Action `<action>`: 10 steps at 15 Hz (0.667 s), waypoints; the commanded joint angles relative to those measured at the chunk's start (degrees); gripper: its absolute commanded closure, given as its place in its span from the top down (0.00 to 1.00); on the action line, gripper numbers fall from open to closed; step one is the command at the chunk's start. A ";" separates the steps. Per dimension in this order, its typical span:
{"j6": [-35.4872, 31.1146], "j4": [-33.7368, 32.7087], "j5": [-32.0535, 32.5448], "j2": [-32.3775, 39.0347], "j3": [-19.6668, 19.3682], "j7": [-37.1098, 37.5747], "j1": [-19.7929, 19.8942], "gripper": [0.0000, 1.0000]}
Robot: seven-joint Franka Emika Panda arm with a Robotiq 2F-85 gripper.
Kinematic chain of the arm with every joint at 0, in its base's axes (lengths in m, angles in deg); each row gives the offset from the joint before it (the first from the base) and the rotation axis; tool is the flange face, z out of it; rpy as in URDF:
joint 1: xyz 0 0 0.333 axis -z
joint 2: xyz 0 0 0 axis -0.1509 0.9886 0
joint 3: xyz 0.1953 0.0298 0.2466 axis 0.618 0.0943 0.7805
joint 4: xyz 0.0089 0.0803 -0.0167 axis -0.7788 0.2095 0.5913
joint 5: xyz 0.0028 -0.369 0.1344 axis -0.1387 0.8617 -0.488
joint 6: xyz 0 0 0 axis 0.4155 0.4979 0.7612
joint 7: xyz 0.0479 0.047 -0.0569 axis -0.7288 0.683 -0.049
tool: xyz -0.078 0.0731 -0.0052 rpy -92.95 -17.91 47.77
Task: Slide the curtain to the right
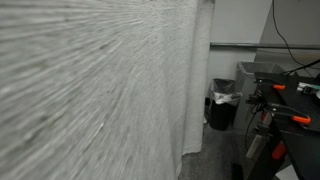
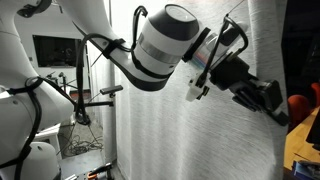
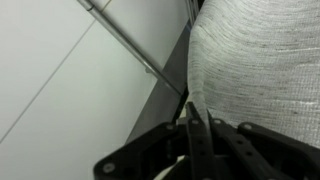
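The curtain [image 3: 255, 65] is the big thing here: pale grey-white woven cloth with fine streaky threads running across it, hanging in soft rounded folds. In the wrist view it bulges out just above and to one side of the claw [image 3: 191, 112], and its edge drops right down onto the fingertips. The claw's black fingers look clenched together into one narrow point. Looks like some cloth is actually nipped between them, tbh.

In an exterior view the claw [image 2: 268, 98] pokes against the curtain [image 2: 170, 140] near its edge, with the chunky white and black arm joint [image 2: 165, 45] behind it.

Past the claw in the wrist view there's a smooth white wall [image 3: 50, 70] with a thin metal rail [image 3: 130, 45] cutting across diagonally.

In an exterior view the curtain [image 1: 90, 90] fills most of the frame, with a white-bagged bin [image 1: 222, 102] beyond its edge.
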 commanded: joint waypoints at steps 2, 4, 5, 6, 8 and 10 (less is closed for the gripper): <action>8.55 -5.43 13.49 7.17 4.30 14.44 7.57 0.00; 12.45 -6.83 17.51 9.12 4.54 18.49 8.61 0.00; 14.20 -7.67 19.26 9.86 4.38 20.12 8.96 0.00; 16.01 -8.43 20.64 10.57 4.05 21.41 9.28 0.00; 19.19 -10.05 23.28 11.70 3.07 23.45 10.13 0.00; 24.02 -12.08 26.70 13.41 -8.33 24.63 0.40 0.00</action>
